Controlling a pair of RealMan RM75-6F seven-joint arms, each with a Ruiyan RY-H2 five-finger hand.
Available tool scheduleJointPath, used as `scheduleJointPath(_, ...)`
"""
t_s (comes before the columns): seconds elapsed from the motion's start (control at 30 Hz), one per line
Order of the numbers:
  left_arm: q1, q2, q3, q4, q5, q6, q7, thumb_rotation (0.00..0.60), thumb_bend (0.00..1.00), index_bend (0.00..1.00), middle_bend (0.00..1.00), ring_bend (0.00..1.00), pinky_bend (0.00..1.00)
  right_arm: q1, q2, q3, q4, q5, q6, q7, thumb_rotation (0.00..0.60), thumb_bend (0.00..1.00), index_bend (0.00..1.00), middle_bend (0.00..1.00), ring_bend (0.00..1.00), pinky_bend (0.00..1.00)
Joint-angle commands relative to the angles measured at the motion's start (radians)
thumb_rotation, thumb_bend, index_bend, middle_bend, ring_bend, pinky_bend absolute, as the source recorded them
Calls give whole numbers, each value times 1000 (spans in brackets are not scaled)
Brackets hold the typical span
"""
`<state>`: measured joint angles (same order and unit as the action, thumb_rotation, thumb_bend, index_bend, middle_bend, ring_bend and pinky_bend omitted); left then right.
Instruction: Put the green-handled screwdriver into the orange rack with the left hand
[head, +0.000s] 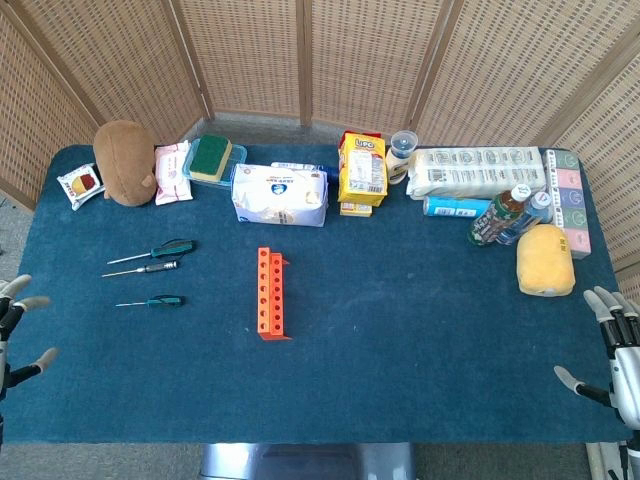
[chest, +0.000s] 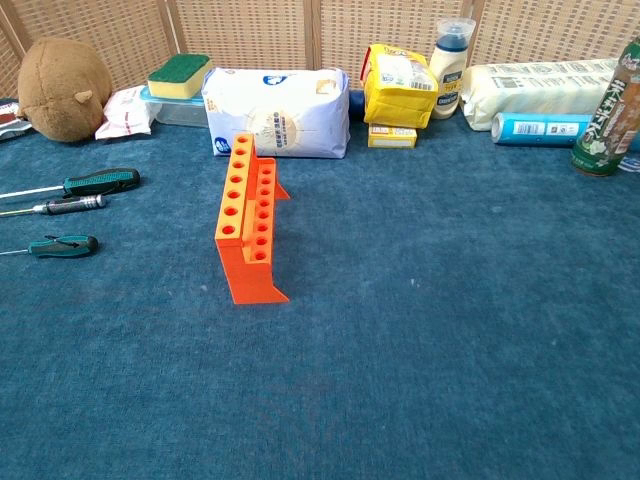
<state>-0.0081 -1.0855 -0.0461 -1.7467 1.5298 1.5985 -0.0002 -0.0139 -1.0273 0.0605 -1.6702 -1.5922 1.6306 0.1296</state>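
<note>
Task not begun. Left robot hand (head: 18, 330) at tabletop's left edge, fingers spread, holding nothing. Green-handled screwdriver (head: 152, 251) flat near left edge, untouched. Orange rack (head: 271, 292) mid-tabletop, holes unfilled. Remaining: reach, grasp, insert.

- A staged robot test area, not a lived-in room: wicker screen panels (head: 300, 60) close in a table under blue cloth (head: 400, 340).
- Groceries, a sponge (head: 211, 157) and a plush toy (head: 124, 162) line its back edge as props.
</note>
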Motion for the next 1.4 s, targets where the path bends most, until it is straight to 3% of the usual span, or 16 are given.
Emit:
scheduleJointPath(0.03, -8, 53, 32, -52, -32, -65, 57, 600, 3, 0, 0, 0, 101, 0, 0, 1, -1, 1, 0, -2, 600, 152, 55, 62, 42, 0)
scheduleJointPath(0.33, -22, 54, 29, -54, -32, -85, 72, 600, 2, 0, 0, 0, 97, 0, 1, 3, -6, 6, -1, 1, 600, 152, 55, 62, 42, 0)
scheduleJointPath(0.4, -34, 38, 12, -43, -44, -91, 65, 600, 13, 0, 98, 58, 109, -1, 3, 4, -8, 18, -4, 6, 600, 152, 55, 62, 43, 0)
scheduleJointPath(0.43, -39, 29, 4, -37, -52, -94, 65, 600, 23, 0, 262, 183, 171, -1, 4, 4, -7, 20, -6, 8, 600, 152, 55, 62, 43, 0)
scheduleJointPath(0.47, -48, 18, -6, -30, -61, -99, 66, 600, 35, 0, 468, 358, 299, -1, 4, 4, -5, 21, -8, 9, 600, 151, 55, 62, 43, 0)
scheduleJointPath(0.5, -60, 2, -20, -16, -64, -103, 69, 600, 39, 0, 601, 491, 431, 0, 4, 4, -2, 22, -10, 9, 600, 151, 55, 62, 42, 0)
scheduleJointPath(0.53, -75, -18, -35, 6, -62, -104, 78, 600, 44, 1, 762, 670, 656, 1, 5, 4, -1, 21, -11, 12, 600, 152, 55, 62, 42, 0)
scheduleJointPath(0.57, -85, -32, -44, 20, -63, -108, 82, 600, 46, 22, 875, 809, 843, 2, 6, 4, -1, 19, -11, 15, 600, 152, 55, 62, 42, 0)
scheduleJointPath(0.63, -116, -73, -68, 52, -78, -131, 93, 600, 46, 103, 981, 955, 990, 2, 8, 4, 1, 13, -9, 24, 600, 152, 56, 62, 42, 0)
scheduleJointPath(0.77, -172, -118, -89, 74, -120, -212, 116, 600, 54, 227, 1000, 1000, 1000, 3, 11, -2, 4, 6, -13, 38, 600, 152, 55, 62, 42, 0)
scheduleJointPath(1.03, -264, -221, -118, 94, -300, -366, 300, 600, 152, 314, 1000, 1000, 1000, 2, 21, -1, 9, 6, -11, 72, 600, 152, 55, 62, 42, 0)
scheduleJointPath(1.4, -344, -392, -137, 234, -457, -464, 359, 600, 225, 395, 1000, 1000, 1000, 6, 30, -3, 17, 10, -22, 100, 600, 152, 56, 62, 43, 0)
